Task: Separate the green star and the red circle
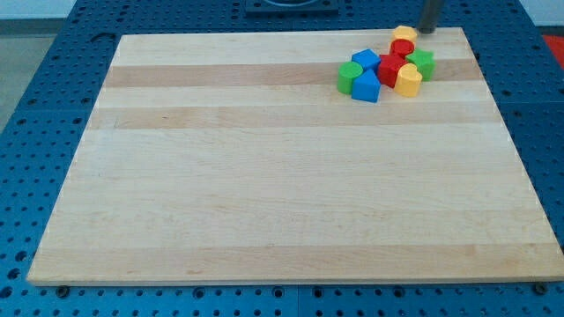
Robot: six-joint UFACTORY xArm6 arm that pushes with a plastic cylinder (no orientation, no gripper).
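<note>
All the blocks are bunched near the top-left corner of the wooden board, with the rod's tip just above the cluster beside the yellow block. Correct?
Not quite: the camera view shows the cluster near the board's top-right corner, not the top-left. The rest holds: my tip sits at the view's top edge of the cluster, just right of the upper yellow block, with the red circle and green star packed close below it.

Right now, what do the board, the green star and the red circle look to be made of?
The board looks like pale wood with a matte finish: it shows lengthwise grain and glued strips of differing tone. The green star and the red circle are solidly coloured with a slight sheen, so painted wood or plastic; I cannot tell which. My tip sits just above the cluster, near the view's top.
</note>
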